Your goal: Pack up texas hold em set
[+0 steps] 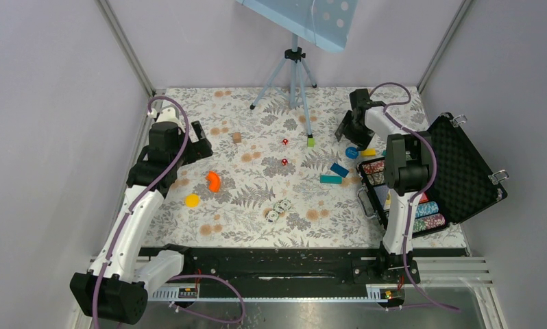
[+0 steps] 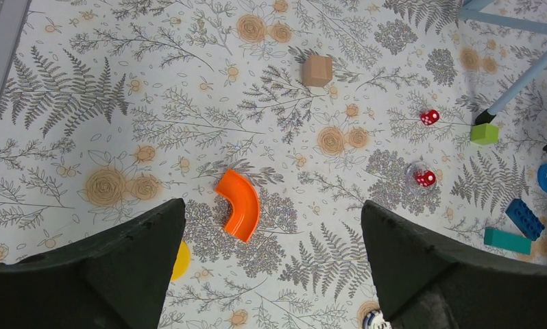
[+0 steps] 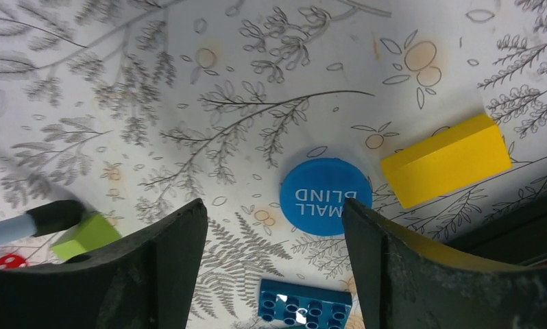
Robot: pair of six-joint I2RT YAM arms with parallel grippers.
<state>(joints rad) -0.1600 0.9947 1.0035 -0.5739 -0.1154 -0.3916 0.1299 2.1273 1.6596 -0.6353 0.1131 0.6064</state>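
The black case [image 1: 463, 168] lies open at the table's right edge, its foam lid tilted back and rows of coloured chips [image 1: 430, 215] in its base. Two red dice [image 1: 285, 142] [image 1: 284, 162] and a few loose chips [image 1: 277, 209] lie mid-table; the dice also show in the left wrist view [image 2: 430, 117] [image 2: 425, 178]. A blue "SMALL BLIND" disc [image 3: 325, 197] [image 1: 351, 152] lies just left of the case. A yellow disc [image 1: 192, 200] lies at the left. My right gripper [image 3: 273, 203] is open and empty over the blue disc. My left gripper [image 2: 273, 203] is open and empty over the table's left part.
An orange curved piece [image 2: 238, 204] lies under the left gripper. A yellow block [image 3: 449, 160], a blue brick [image 3: 305, 306], a teal brick [image 1: 330, 179] and a green cube [image 3: 86, 235] lie near the right gripper. A brown cube [image 2: 317, 70] and tripod legs [image 1: 295, 75] stand farther back.
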